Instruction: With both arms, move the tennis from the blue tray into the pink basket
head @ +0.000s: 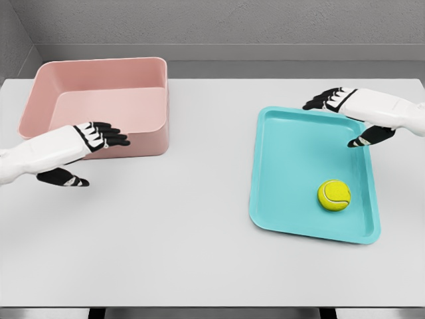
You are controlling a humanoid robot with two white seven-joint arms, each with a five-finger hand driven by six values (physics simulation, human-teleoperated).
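Ball: the tennis ball (334, 195) lies in the blue tray (292, 139), untouched.
Right hand (358, 119): fingers apart, empty; should descend squarely over the ball.
Left hand (83, 149): fingers apart, waiting beside the pink basket (46, 93).

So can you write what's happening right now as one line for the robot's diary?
yellow tennis ball: in turquoise plastic tray | pink plastic basket: no ball | left hand: open, by basket | right hand: open, over tray

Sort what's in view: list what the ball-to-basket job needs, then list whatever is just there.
Needed for the job:
tennis ball, lying in the blue tray
pink basket, nothing visible in it
left hand, open, in front of the basket
right hand, open, over the tray's far right corner

Just there:
white table
grey wall behind
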